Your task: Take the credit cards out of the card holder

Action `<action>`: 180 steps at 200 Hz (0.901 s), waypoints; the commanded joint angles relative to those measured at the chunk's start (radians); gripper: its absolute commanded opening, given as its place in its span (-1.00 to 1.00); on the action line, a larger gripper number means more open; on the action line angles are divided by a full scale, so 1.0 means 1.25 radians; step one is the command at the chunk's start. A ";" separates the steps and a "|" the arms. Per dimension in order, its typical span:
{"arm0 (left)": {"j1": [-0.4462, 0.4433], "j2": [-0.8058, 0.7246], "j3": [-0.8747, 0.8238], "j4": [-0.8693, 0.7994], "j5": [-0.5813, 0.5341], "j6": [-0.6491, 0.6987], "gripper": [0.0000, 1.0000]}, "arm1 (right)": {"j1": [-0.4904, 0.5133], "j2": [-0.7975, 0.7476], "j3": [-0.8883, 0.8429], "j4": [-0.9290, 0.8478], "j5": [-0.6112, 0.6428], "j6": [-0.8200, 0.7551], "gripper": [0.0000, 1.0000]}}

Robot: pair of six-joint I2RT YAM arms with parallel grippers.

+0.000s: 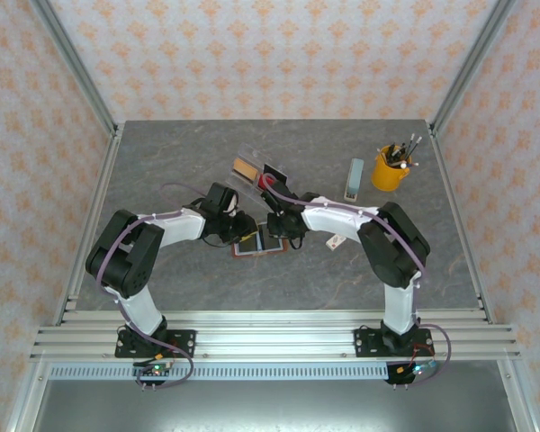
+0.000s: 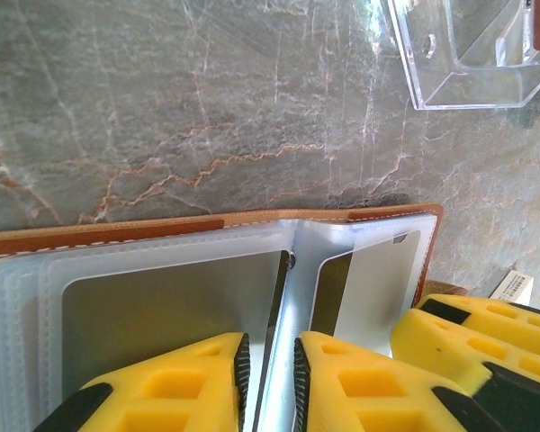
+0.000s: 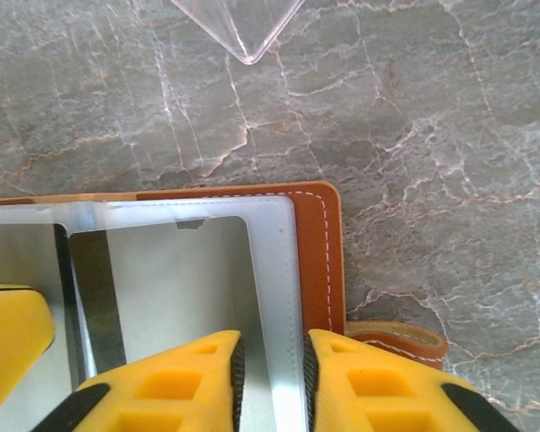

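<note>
One open card holder (image 1: 259,241), one clear tray (image 1: 252,155) holding three credit cards (image 1: 245,167) (one tan, one red, one dark), one yellow pen cup (image 1: 390,172), one pale block (image 1: 355,179), one white tag (image 1: 337,242).

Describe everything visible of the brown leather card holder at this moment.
The book-style brown leather card holder lies open flat on the grey marbled table, white stitching along its edge, frosted translucent plastic sleeves inside, a strap tab jutting from one side. The left end effector and right end effector sit over its sleeves, jaws nearly closed; whether either pinches a sleeve is unclear.
</note>
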 commanded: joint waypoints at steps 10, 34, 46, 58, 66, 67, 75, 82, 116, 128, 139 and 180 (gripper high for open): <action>-0.003 0.005 -0.008 -0.004 -0.004 0.000 -0.50 | -0.003 0.035 -0.002 -0.043 0.009 -0.008 -0.55; -0.005 -0.002 -0.003 0.008 0.015 -0.004 -0.50 | -0.005 0.042 -0.016 -0.018 -0.026 -0.014 -0.58; -0.009 -0.008 0.004 0.006 0.022 -0.005 -0.49 | -0.010 0.050 -0.018 -0.013 -0.044 -0.010 -0.59; -0.018 -0.012 0.016 -0.007 0.020 0.000 -0.49 | -0.016 0.053 -0.026 0.000 -0.062 -0.005 -0.60; -0.024 -0.014 0.024 -0.018 0.016 0.006 -0.49 | -0.018 0.052 -0.032 0.007 -0.071 -0.003 -0.60; -0.024 -0.014 0.026 -0.020 0.016 0.007 -0.49 | -0.019 0.052 -0.032 0.008 -0.072 -0.002 -0.60; -0.031 -0.014 0.035 -0.035 0.008 0.013 -0.49 | -0.021 0.052 -0.036 0.014 -0.077 -0.001 -0.59; -0.036 -0.013 0.042 -0.049 -0.003 0.018 -0.49 | -0.022 0.052 -0.037 0.016 -0.080 0.001 -0.60; -0.038 -0.009 0.051 -0.079 -0.044 0.023 -0.50 | -0.025 0.055 -0.040 0.016 -0.086 0.002 -0.60; -0.038 -0.014 0.049 -0.080 -0.050 0.021 -0.50 | -0.026 0.053 -0.041 0.016 -0.086 0.002 -0.60; -0.038 -0.019 0.048 -0.079 -0.054 0.020 -0.50 | -0.025 0.053 -0.041 0.014 -0.088 0.003 -0.60; -0.038 -0.001 0.051 -0.072 -0.047 0.020 -0.50 | -0.026 0.051 -0.042 0.017 -0.095 0.002 -0.62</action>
